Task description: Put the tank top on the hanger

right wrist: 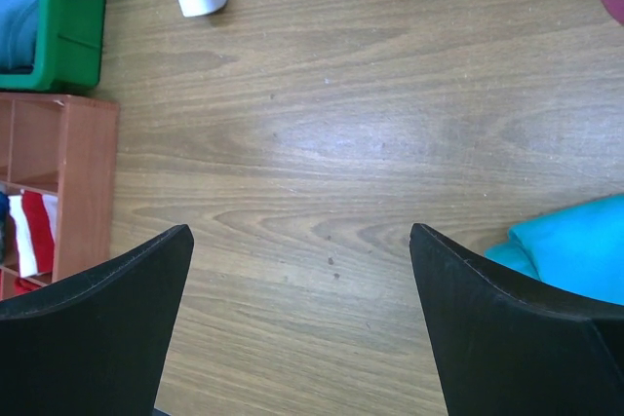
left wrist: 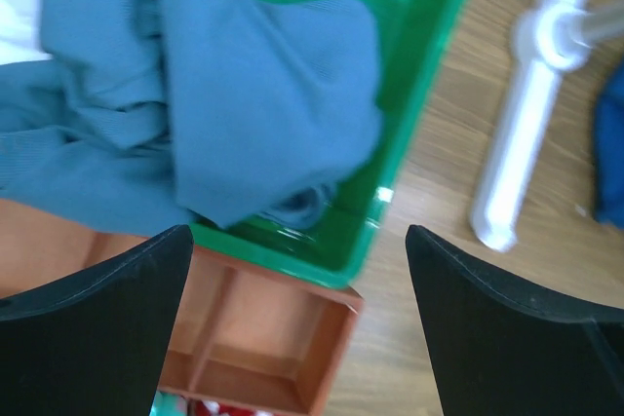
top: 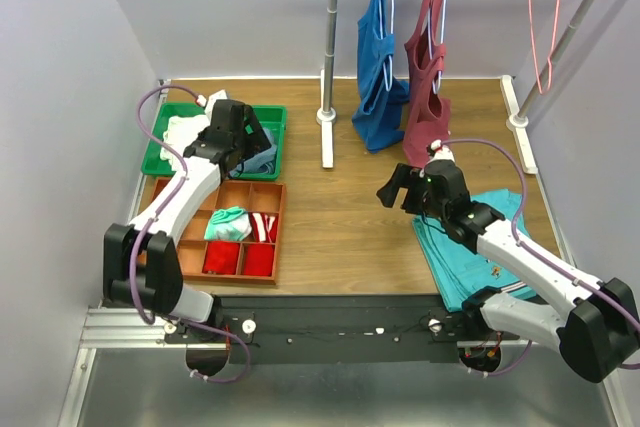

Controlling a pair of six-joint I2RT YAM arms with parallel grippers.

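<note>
The left arm's black gripper hangs over the green plastic tray holding the crumpled slate-blue tank top, the right arm's gripper hovers above the wooden table, and the thin pink wire hanger hangs from the slanted right-hand pole.

green bin beside orange divided tray; teal cloth; blue top, maroon top
</note>
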